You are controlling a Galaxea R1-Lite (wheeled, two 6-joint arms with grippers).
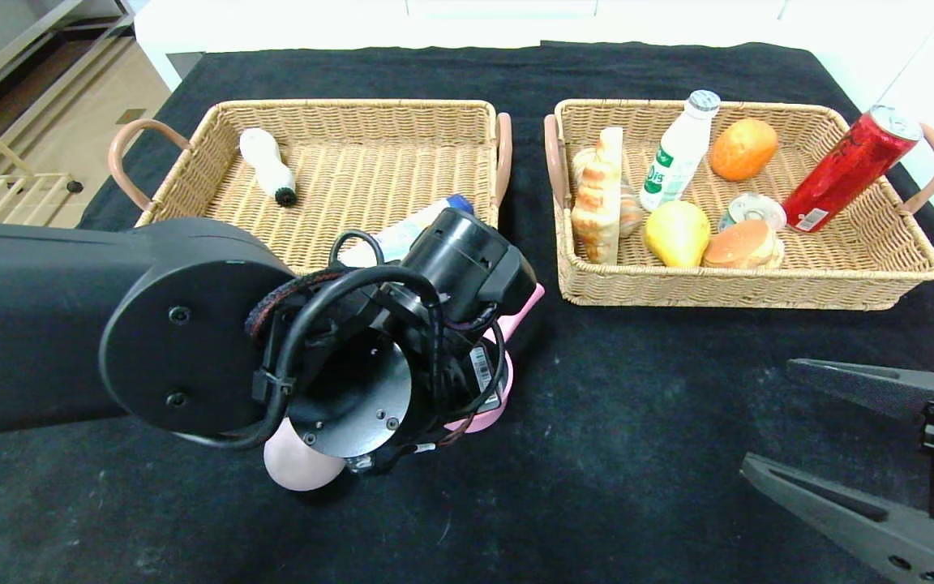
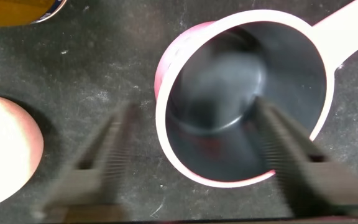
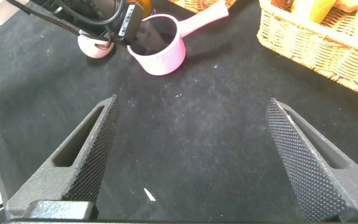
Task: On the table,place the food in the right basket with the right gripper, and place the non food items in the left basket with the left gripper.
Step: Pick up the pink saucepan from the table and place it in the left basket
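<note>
We note a black cloth (image 1: 637,422) covering the table, two baskets side by side. The left gripper (image 2: 194,155) hangs spread astride the pink cup's (image 2: 241,99) rim, a pale ball (image 2: 5,149) beside it. The right gripper (image 3: 197,155) idles spread (near the front edge) over bare cloth.

A pink cup (image 2: 241,106) with a dark inside is sitting on the black cloth (image 1: 613,422); tan woven baskets (image 1: 353,162) are showing; a red can (image 1: 848,166) is leaning beside an orange fruit (image 1: 743,148).
</note>
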